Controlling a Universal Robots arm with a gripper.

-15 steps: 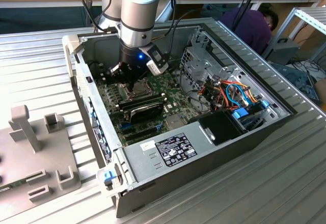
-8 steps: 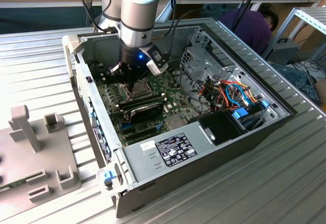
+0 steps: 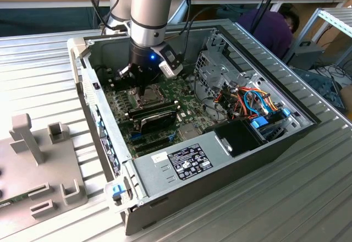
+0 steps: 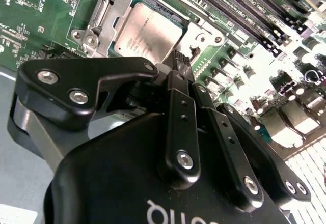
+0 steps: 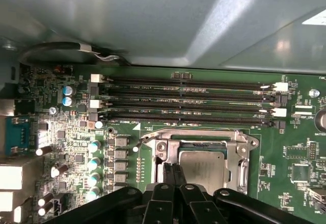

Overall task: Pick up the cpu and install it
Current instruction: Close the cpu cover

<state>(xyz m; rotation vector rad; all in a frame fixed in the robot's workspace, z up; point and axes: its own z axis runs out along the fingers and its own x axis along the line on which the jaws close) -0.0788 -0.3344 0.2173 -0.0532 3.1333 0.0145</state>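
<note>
The cpu (image 4: 147, 30) (image 5: 204, 164), a flat square chip with a dull silvery top, lies flat in the socket on the green motherboard (image 5: 298, 147). The shiny metal socket frame (image 5: 204, 136) (image 4: 96, 26) surrounds it. My gripper (image 5: 172, 170) (image 4: 181, 62) hangs low over the socket, its two black fingers pressed together with nothing between them. Their tips are at the cpu's edge; whether they touch it I cannot tell. In the exterior view the gripper (image 3: 142, 91) reaches down into the open computer case (image 3: 220, 159).
Several memory slots (image 5: 188, 102) run beside the socket. Capacitors (image 5: 94, 147) stand along its other side. A black card (image 3: 157, 115), a drive cage (image 3: 217, 71) and a power supply (image 3: 181, 162) crowd the case. A grey fixture (image 3: 38, 165) sits at the exterior view's left. A person (image 3: 269, 27) is behind.
</note>
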